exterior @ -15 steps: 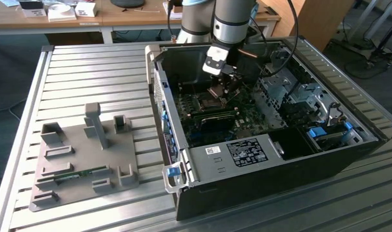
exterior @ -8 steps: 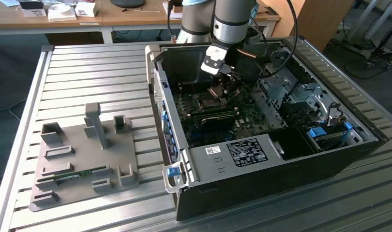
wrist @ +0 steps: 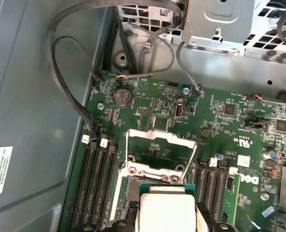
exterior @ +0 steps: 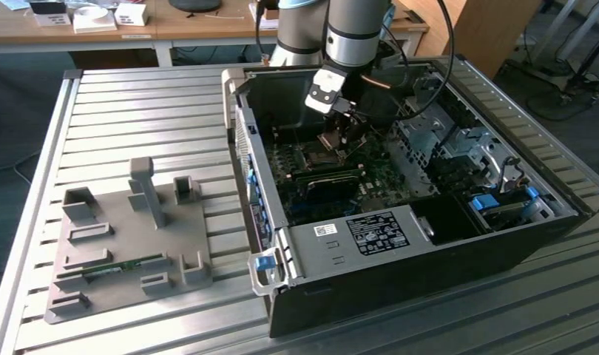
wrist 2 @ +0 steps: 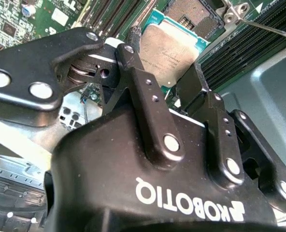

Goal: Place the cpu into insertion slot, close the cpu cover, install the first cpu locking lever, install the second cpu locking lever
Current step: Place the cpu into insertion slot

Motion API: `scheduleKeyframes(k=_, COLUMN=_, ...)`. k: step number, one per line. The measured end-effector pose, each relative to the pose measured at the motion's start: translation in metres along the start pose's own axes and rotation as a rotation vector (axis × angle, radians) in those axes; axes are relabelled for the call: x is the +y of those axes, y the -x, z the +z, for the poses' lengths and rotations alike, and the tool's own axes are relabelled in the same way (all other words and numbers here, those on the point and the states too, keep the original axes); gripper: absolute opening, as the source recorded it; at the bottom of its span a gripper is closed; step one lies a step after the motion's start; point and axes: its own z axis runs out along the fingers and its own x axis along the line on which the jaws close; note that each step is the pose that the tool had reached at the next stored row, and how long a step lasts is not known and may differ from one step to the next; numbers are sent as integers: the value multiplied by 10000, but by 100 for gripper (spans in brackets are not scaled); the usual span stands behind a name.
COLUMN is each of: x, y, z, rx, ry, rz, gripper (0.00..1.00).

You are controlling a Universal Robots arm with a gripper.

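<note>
My gripper hangs inside the open computer case, shut on the cpu just above the motherboard. In the second wrist view the two black fingers clamp the cpu by its edges, silver-grey top showing, with the bare insertion slot just beyond it. The first wrist view has the cpu between the fingertips, short of the slot. The cpu cover, a silvery frame, stands swung open past the slot. A thin wire locking lever sticks out, unlatched.
Memory slots flank the socket on both sides. Black cables loop along the case wall. A drive cage fills the case at the exterior view's right. A grey parts fixture lies on the slatted table at the exterior view's left.
</note>
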Motion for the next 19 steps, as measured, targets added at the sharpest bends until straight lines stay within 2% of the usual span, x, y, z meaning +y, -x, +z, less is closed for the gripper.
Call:
scheduleKeyframes(k=3, x=0, y=0, z=2, rx=-40, ry=-4, rz=432, gripper=54)
scheduleKeyframes(k=7, x=0, y=0, z=2, rx=-50, ry=-5, rz=526, gripper=54)
scheduleKeyframes(k=10, x=0, y=0, z=4, rx=-91, ry=-11, rz=977, gripper=54)
scheduleKeyframes(k=14, x=0, y=0, z=4, rx=-97, ry=-11, rz=1024, gripper=54)
scheduleKeyframes(k=17, x=-1, y=0, z=6, rx=-139, ry=-15, rz=1485, gripper=54)
scheduleKeyframes(k=19, x=-1, y=0, z=6, rx=-141, ry=-15, rz=1495, gripper=54)
